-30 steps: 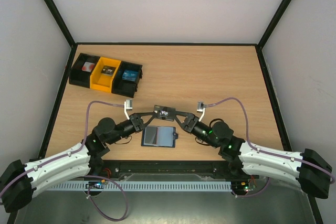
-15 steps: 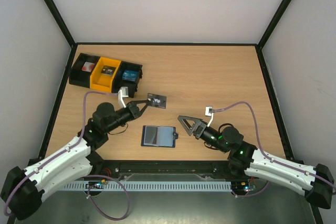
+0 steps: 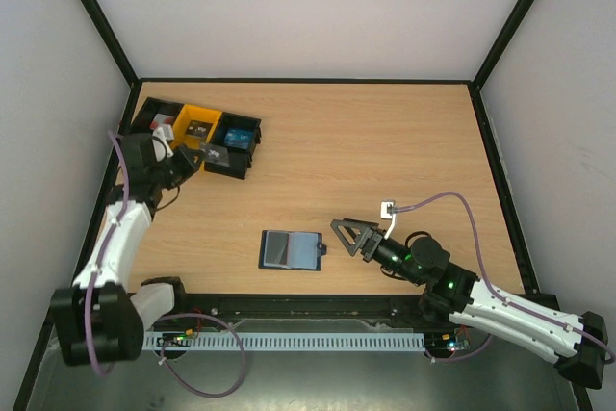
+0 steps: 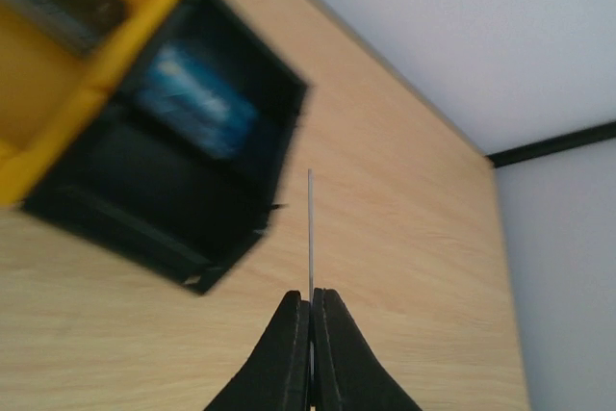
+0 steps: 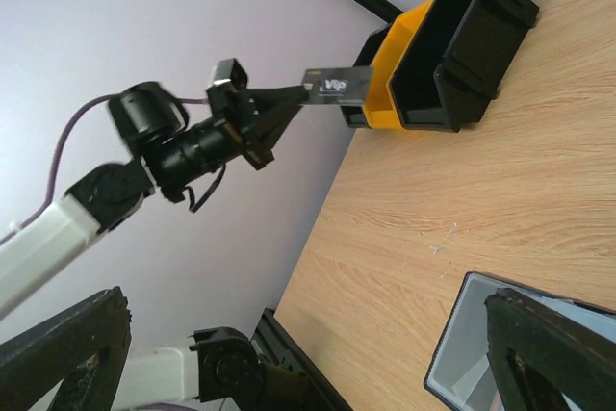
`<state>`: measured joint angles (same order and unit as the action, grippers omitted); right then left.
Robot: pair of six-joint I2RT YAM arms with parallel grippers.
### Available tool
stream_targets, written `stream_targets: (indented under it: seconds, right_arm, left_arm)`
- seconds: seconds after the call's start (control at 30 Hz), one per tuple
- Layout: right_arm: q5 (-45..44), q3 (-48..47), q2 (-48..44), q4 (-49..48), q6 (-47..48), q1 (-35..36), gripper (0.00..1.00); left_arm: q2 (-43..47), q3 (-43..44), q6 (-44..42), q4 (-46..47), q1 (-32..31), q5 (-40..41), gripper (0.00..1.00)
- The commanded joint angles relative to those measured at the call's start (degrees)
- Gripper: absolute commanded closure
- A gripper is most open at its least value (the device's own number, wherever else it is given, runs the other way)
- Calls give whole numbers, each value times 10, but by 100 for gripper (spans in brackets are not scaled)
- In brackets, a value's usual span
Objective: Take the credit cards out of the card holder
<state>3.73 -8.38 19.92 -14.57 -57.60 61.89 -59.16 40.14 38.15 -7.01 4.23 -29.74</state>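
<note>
Rail (image 3: 308, 342), slotted and pale, runs along the near edge where both of your arms are bolted. Just beyond it, on the light wood-grain worktop (image 3: 385, 141), the card holder (image 3: 291, 249) lies flat and opened out. It sits close to the front edge, about midway across, with its darker panel on the left half and its small tab on the right edge. Your right hand (image 3: 342, 238) hovers just beside that tab side, spread as wide as it goes and gripping nothing. From its wrist camera, a corner of the holder shows low down between the two fingers (image 5: 58, 348).

Farther back and well off to the left, your left hand (image 3: 197, 155) is clamped tight on a dark card (image 3: 214, 154). Its own camera sees the card edge-on, as a thin line rising from the closed fingertips. The card hangs at the near edge of the row of bins (image 3: 197, 137) in the far left corner; you cannot tell whether it touches them. The bins run black, yellow, black. The yellow one holds something dark and flat and the right black one something blue, but the wrist view is too blurred to say more.

Pale plain walls (image 3: 308, 7) close the worktop in on the left, right and far sides, with black strips (image 3: 308, 81) along the joins.
</note>
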Motion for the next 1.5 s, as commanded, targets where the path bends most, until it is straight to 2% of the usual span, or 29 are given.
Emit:
stream_targets:
  seconds: [0.0,0.2,0.37,0.77,0.93,1.17,1.47]
  right_arm:
    - [10,-2,-3,-5,19,2,2]
    - [4,-5,3,-1,33,2,2]
    - [-9,-5,0,1,39,2,2]
    - [-13,-37,74,-34,68,2,2]
    - [-14,-27,86,-73,51,2,2]
    - [-43,-60,86,-17,83,1,2]
    - [-50,-51,93,-38,70,2,2]
  left_arm:
    - [-75,68,-112,-100,70,-44,97]
    - [-159,172,-177,-154,146,-43,97]
    - [-228,217,-187,-148,165,-20,97]
    - [-355,281,-167,-87,157,-25,97]
    - [-415,354,-170,-106,144,2,97]
    - [-512,481,-208,-165,96,66,97]
    - [-556,514,-217,-141,75,77,97]
